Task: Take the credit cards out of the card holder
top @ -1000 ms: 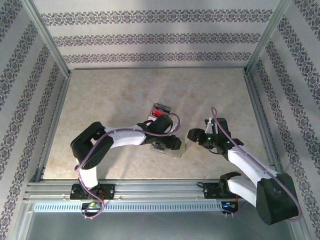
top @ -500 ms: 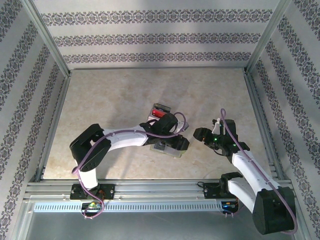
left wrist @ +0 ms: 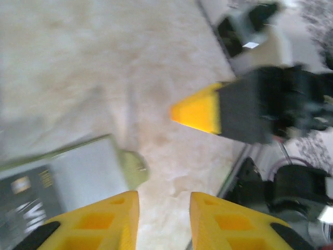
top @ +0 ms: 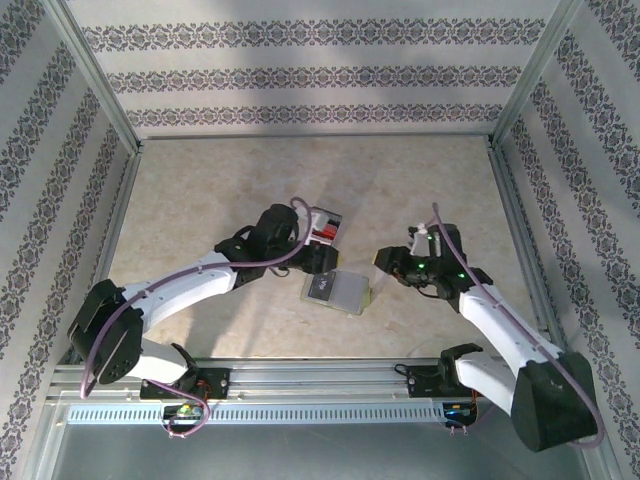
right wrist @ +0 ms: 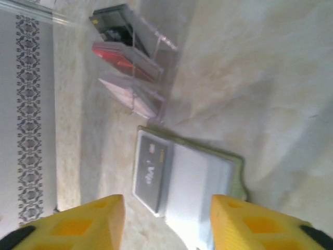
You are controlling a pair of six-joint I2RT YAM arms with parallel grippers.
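Left jaws stand narrow, with bare desk showing through the slit and nothing between them. Right jaws stand wider and are likewise empty. The left arm comes in drawn back and raised from the near left, and its jaws hang just beside the far edge of the holder, between it and the clear box. The right arm brings its jaws near the holder's right edge, by the green tab, apart from it as far as the left wrist view shows. The holder lies open and flat at mid-desk, pale grey side up. The grey card lies on its left half, so by my reading nothing has come out yet; that card must still be pinched and drawn off. Whether a second card sits under it I cannot tell. A second ago the left arm reached further out and lower, its elbow further forward, and its jaws hung right over the holder, hiding most of it. Now the arm has pulled back and lifted, the jaws have drawn back toward the box, and the holder lies uncovered. The right jaws and the holder sit about where they were.
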